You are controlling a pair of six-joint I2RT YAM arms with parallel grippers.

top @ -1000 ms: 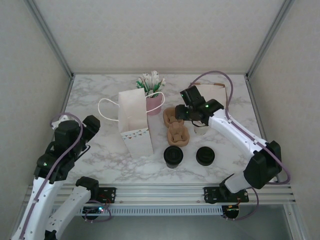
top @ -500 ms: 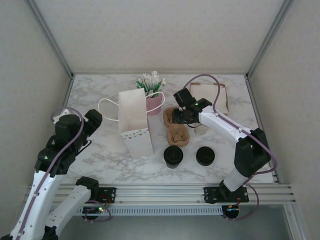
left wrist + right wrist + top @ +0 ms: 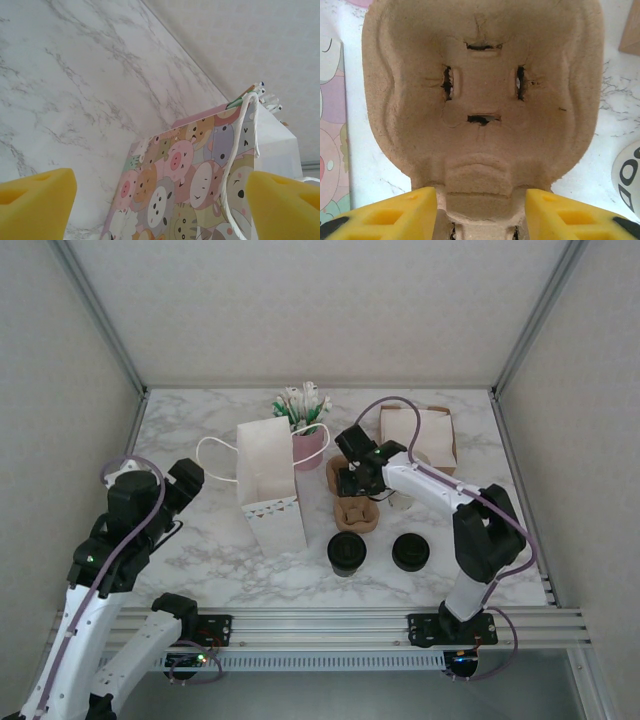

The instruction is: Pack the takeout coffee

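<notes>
Evidently light and crushable, the coffee cup (image 3: 346, 552) stands just before the carrier (image 3: 355, 515); grasp its paper side gently. Left gripper (image 3: 160, 202) gapes wide; right gripper (image 3: 481, 210) straddles the carrier, grip unclear.

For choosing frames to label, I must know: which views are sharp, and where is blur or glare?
Top external: even soft light, sharp, no glare on the marble table. Left wrist: the cartoon bag is clear, the left fingertips blurred. Right wrist: the pulp cup carrier sharp, the right fingertips slightly soft.

paper bag (image 3: 268, 490) upright | pulp carrier (image 3: 355, 516) just right | box (image 3: 436, 436) back-right
</notes>
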